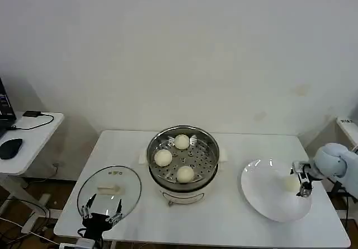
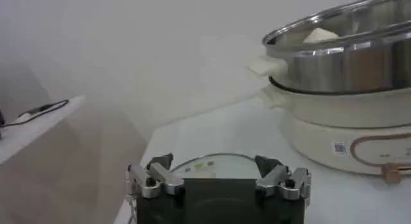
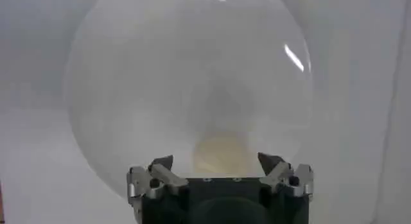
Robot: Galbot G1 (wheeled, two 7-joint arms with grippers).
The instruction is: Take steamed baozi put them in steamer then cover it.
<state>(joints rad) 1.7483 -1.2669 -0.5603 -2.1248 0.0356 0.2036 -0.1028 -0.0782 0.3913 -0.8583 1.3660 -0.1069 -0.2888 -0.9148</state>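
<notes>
Three steamed baozi (image 1: 163, 158) are seen resting on the perforated tray of the stainless-steel steamer (image 1: 208, 142) at the middle of the white desk (image 1: 224, 215), while the fourth baozi (image 1: 291, 184) is still held by the white plate (image 1: 260, 190) to the right. The right gripper (image 1: 304, 183) is poised directly over that last bun, its fingers spread apart and nothing gripped; in the right wrist view the bun (image 3: 223, 156) is framed just ahead of the parted fingers (image 3: 156, 174). The left gripper (image 1: 102, 211) is held with its fingers apart at the near edge of the glass cover (image 1: 120, 181), which lies flat on the desk left of the steamer, its cream handle (image 1: 109, 190) untouched.

The step in hand is judged to be the pick-up of the final bun. A clean grasp is best served if the bun is centred between the fingers, the gripper is lowered until the widest part is straddled, and closure is kept gentle so the soft dough is not crushed. The open spot on the right of the tray is suggested for placement
</notes>
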